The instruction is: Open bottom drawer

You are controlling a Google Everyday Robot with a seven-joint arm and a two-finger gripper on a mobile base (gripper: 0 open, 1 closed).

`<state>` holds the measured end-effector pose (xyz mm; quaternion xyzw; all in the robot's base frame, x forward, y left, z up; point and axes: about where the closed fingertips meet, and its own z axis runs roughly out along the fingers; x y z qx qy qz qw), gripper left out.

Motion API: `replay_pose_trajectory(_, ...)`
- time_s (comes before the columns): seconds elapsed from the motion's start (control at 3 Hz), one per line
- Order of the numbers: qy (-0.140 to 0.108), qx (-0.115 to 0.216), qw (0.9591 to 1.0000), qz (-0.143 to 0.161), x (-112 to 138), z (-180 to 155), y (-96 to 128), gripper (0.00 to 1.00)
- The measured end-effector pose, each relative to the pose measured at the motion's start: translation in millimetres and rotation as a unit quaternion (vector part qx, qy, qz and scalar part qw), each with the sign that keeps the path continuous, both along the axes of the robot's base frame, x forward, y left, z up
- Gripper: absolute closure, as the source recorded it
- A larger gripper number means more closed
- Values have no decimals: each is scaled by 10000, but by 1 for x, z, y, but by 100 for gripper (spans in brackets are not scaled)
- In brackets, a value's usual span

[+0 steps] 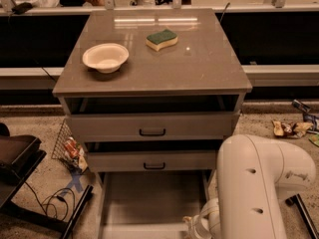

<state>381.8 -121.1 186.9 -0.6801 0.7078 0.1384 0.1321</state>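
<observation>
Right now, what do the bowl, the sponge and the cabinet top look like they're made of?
The bowl: cream, matte, thin rim; probably paper or plastic. The sponge: yellow foam under a green scouring layer. The cabinet top: smooth grey, glossy enough to mirror the lights; laminate or coated metal, can't say which. The gripper sits at the bottom edge, beside the pulled-out bottom drawer.

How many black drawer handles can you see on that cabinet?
2: the top drawer's handle and the middle drawer's handle, each centred on its front. The bottom drawer is pulled out, with its own handle out of view; the gripper sits low by its right side.
</observation>
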Motion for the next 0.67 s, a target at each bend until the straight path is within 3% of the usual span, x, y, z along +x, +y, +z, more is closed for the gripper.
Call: replay_pose_trajectory(0.67,1,0,10000,0,1,0,0,0)
